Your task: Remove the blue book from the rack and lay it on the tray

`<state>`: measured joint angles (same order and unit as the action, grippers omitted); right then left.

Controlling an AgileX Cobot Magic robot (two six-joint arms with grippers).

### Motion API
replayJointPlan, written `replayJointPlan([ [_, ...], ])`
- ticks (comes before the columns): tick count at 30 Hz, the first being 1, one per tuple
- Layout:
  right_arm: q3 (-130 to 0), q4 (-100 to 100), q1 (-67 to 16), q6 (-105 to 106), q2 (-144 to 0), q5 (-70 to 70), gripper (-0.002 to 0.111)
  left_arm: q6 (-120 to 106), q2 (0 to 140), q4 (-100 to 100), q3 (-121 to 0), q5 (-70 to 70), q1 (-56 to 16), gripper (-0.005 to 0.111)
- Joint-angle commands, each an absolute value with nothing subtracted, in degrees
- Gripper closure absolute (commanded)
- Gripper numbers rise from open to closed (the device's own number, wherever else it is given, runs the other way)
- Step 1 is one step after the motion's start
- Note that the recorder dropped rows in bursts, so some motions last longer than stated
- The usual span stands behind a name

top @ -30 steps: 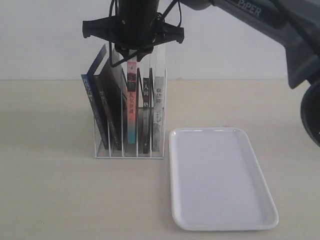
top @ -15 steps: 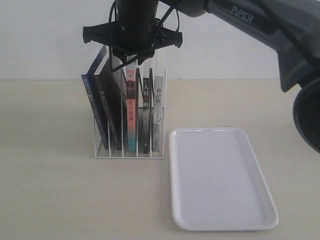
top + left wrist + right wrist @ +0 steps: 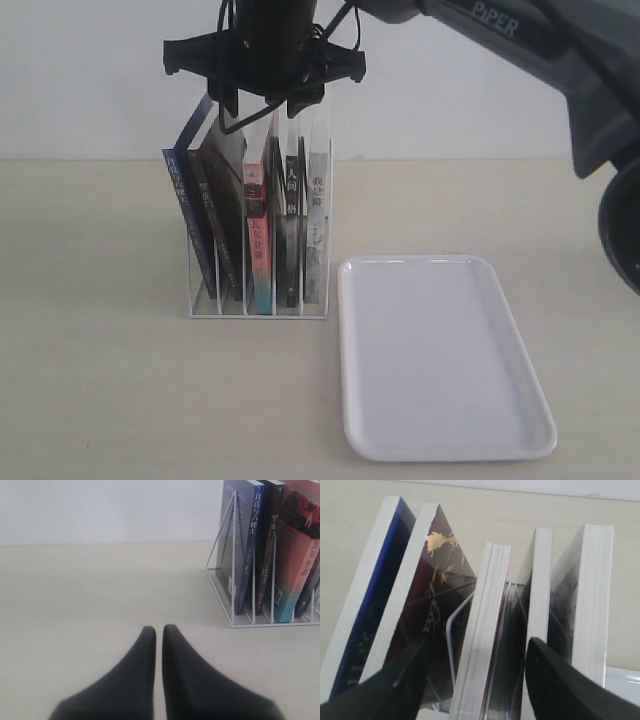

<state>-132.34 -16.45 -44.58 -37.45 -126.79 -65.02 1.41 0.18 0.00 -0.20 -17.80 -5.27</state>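
The blue book leans in the leftmost slot of the white wire rack; its blue spine faces the left wrist view and its top edge shows in the right wrist view. My right gripper hangs open over the rack's middle, its fingers either side of the red-and-teal-spined book, apart from the blue book. The white tray lies flat right of the rack. My left gripper is shut on nothing, low over the table to the rack's left, and does not show in the exterior view.
A black-spined book stands beside the blue one, then the red-and-teal book and two more dark and pale books. The right arm spans the upper right. A white wall stands behind the table.
The red-and-teal-spined book has sunk lower into its slot. My right gripper's fingers have spread wider above it. The blue book and tray have not moved.
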Motion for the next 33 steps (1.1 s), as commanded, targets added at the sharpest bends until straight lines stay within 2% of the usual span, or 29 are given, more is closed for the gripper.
replayJointPlan([
  [1, -132.64, -17.15, -44.93, -36.14, -123.91, -65.02, 0.053, 1.79, 0.0, 0.0, 0.0, -17.72, -5.14, 0.103],
  [15, -132.64, -17.3, -49.65, -35.31, -122.41, -60.41, 0.053, 1.79, 0.0, 0.0, 0.0, -17.72, -5.14, 0.103],
  [25, -132.64, -17.08, -49.98, -35.4, -122.53, -56.07, 0.053, 1.79, 0.0, 0.0, 0.0, -17.72, -5.14, 0.103],
  [33, -132.64, -17.31, -51.44, -37.05, -126.79, -50.3, 0.053, 1.79, 0.0, 0.0, 0.0, -17.72, -5.14, 0.103],
])
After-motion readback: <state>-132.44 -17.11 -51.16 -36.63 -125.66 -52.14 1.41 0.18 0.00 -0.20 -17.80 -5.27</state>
